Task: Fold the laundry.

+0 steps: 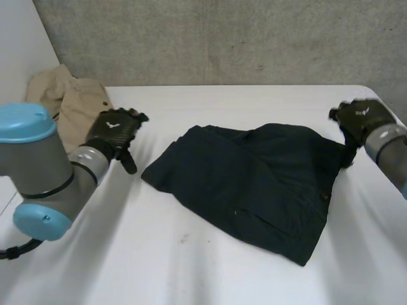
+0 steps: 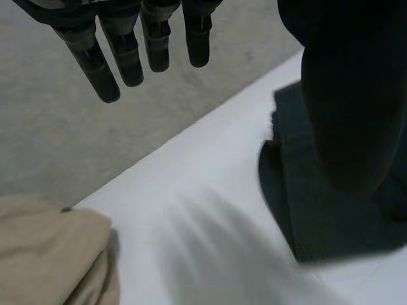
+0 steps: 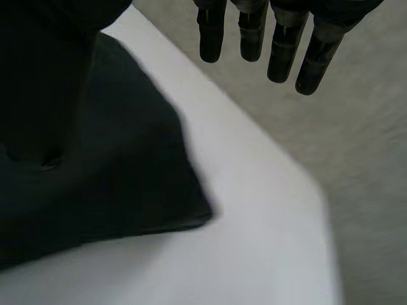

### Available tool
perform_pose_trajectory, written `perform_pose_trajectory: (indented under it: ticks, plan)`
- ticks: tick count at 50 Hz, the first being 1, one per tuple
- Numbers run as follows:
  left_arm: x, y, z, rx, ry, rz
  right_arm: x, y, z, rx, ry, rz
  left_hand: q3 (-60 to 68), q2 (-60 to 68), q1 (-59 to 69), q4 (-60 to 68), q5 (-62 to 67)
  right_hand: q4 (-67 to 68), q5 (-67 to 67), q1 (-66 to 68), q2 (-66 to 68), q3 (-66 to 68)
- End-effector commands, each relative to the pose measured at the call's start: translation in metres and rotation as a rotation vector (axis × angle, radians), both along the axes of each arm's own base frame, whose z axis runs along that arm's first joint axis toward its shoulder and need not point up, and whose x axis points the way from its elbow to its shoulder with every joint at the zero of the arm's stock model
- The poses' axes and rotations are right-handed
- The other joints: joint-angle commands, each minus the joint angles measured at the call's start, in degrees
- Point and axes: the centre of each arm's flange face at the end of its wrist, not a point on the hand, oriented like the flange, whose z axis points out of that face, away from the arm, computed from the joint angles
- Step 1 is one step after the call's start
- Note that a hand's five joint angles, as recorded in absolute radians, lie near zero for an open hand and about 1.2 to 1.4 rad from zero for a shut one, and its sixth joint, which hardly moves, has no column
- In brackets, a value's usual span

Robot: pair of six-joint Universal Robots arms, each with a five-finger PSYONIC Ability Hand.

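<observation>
The dark navy fabric garment (image 1: pixel 254 184) lies part-folded on the flat white table (image 1: pixel 191 273), between the two hands. The left hand (image 1: pixel 114 132) hovers, its fingers (image 2: pixel 127 57) straight, slightly spread and empty, with the garment's edge beside its thumb. The right hand (image 1: pixel 361 117) holds its fingers (image 3: pixel 283 44) straight past the garment's corner (whether the thumb touches the cloth cannot be determined). Judged step: positioning for a fold. The next move requires each hand to descend and pinch an edge.
</observation>
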Motion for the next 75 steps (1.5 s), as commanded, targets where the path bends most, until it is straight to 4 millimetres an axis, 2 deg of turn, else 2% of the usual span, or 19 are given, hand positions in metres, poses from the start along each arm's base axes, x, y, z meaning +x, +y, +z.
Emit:
perform_pose_trajectory:
  ticks: [1, 3, 9, 14, 21, 28, 35, 43, 46, 51, 54, 57, 59, 61, 63, 64, 66, 68, 75]
  plan:
    - [-0.02, -0.016, -0.035, -0.023, -0.15, -0.16, 0.004, 0.066, -0.02, 0.265, -0.239, 0.056, 2.9, 3.19, 2.74, 3.26, 3.14, -0.69, -1.3, 1.16, 0.25, 0.4]
    - [-0.023, -0.021, -0.047, -0.025, -0.182, -0.172, 0.005, 0.076, -0.024, 0.293, -0.268, 0.066, 3.06, 3.36, 2.91, 3.43, 3.31, -0.52, -1.13, 1.33, 0.42, 0.57]
    - [-0.03, -0.033, -0.062, -0.034, -0.204, -0.18, 0.009, 0.111, -0.045, 0.351, -0.314, 0.102, 9.95, 10.25, 9.79, 10.32, 10.2, 3.84, 3.23, 5.69, 4.78, 4.93]
    - [-0.038, -0.036, -0.067, -0.042, -0.2, -0.199, 0.025, 0.133, -0.061, 0.345, -0.302, 0.179, 27.08, 27.38, 26.92, 27.44, 27.33, 7.05, 6.44, 8.9, 7.98, 8.14]
    - [-0.045, -0.033, -0.075, -0.034, -0.204, -0.22, 0.03, 0.14, -0.076, 0.345, -0.282, 0.185, 43.41, 43.71, 43.26, 43.78, 43.66, 8.22, 7.61, 10.07, 9.16, 9.31]
    - [-0.045, -0.033, -0.077, -0.031, -0.207, -0.212, 0.038, 0.144, -0.087, 0.307, -0.242, 0.174, 66.12, 66.42, 65.96, 66.49, 66.37, 11.41, 10.8, 13.26, 12.34, 12.5]
    - [-0.045, -0.032, -0.071, -0.037, -0.204, -0.209, 0.037, 0.135, -0.099, 0.252, -0.207, 0.113, 66.12, 66.42, 65.96, 66.49, 66.37, 18.97, 18.36, 20.82, 19.91, 20.06]
    - [-0.045, -0.025, -0.055, -0.054, -0.186, -0.205, 0.037, 0.129, -0.104, 0.207, -0.158, 0.117, 66.12, 66.42, 65.96, 66.49, 66.37, 47.72, 47.11, 49.57, 48.66, 48.81]
    - [-0.041, -0.024, -0.035, -0.083, -0.169, -0.175, 0.034, 0.127, -0.104, 0.202, -0.141, 0.111, 66.12, 66.42, 65.96, 66.49, 66.37, 66.64, 66.03, 68.49, 67.58, 67.73]
    - [-0.038, -0.019, -0.007, -0.111, -0.113, -0.143, 0.035, 0.127, -0.1, 0.19, -0.146, 0.12, 66.12, 66.42, 65.96, 66.49, 66.37, 66.7, 66.09, 68.55, 67.64, 67.79]
    - [-0.035, -0.013, 0.015, -0.132, -0.067, -0.133, 0.036, 0.124, -0.084, 0.143, -0.157, 0.134, 66.12, 66.42, 65.96, 66.49, 66.37, 66.7, 66.09, 68.55, 67.64, 67.79]
    - [-0.031, -0.004, 0.039, -0.16, -0.021, -0.128, 0.038, 0.12, -0.055, 0.045, -0.159, 0.153, 66.12, 66.42, 65.96, 66.49, 66.37, 66.7, 66.09, 68.55, 67.64, 67.79]
    - [-0.029, 0.001, 0.049, -0.173, -0.003, -0.128, 0.04, 0.118, -0.033, -0.021, -0.147, 0.18, 66.12, 66.42, 65.96, 66.49, 66.37, 66.7, 66.09, 68.55, 67.64, 67.79]
    - [-0.027, 0.009, 0.057, -0.18, 0.013, -0.133, 0.041, 0.118, -0.023, -0.04, -0.14, 0.204, 66.12, 66.42, 65.96, 66.49, 66.37, 66.7, 66.09, 68.55, 67.64, 67.79]
    - [-0.026, 0.012, 0.056, -0.175, 0.013, -0.134, 0.045, 0.121, -0.015, -0.033, -0.137, 0.251, 66.12, 66.42, 65.96, 66.49, 66.37, 66.7, 66.09, 68.55, 67.64, 67.79]
    - [-0.025, 0.014, 0.053, -0.163, 0.012, -0.136, 0.046, 0.121, -0.015, -0.022, -0.134, 0.262, 47.82, 48.12, 47.67, 48.19, 48.07, 66.7, 66.09, 68.55, 67.64, 67.79]
    - [-0.025, 0.016, 0.049, -0.149, 0.007, -0.141, 0.047, 0.123, -0.015, -0.001, -0.135, 0.286, 22.71, 23.0, 22.55, 23.07, 22.96, 66.7, 66.09, 68.55, 67.64, 67.79]
    - [-0.029, 0.017, 0.038, -0.122, -0.003, -0.159, 0.049, 0.126, -0.014, 0.016, -0.136, 0.309, 8.0, 8.3, 7.85, 8.37, 8.25, 66.7, 66.09, 68.55, 67.64, 67.79]
    - [-0.04, 0.007, -0.023, 0.006, -0.062, -0.202, 0.052, 0.128, -0.013, 0.019, -0.137, 0.326, 4.07, 4.37, 3.91, 4.44, 4.32, 66.7, 66.09, 68.55, 67.64, 67.79]
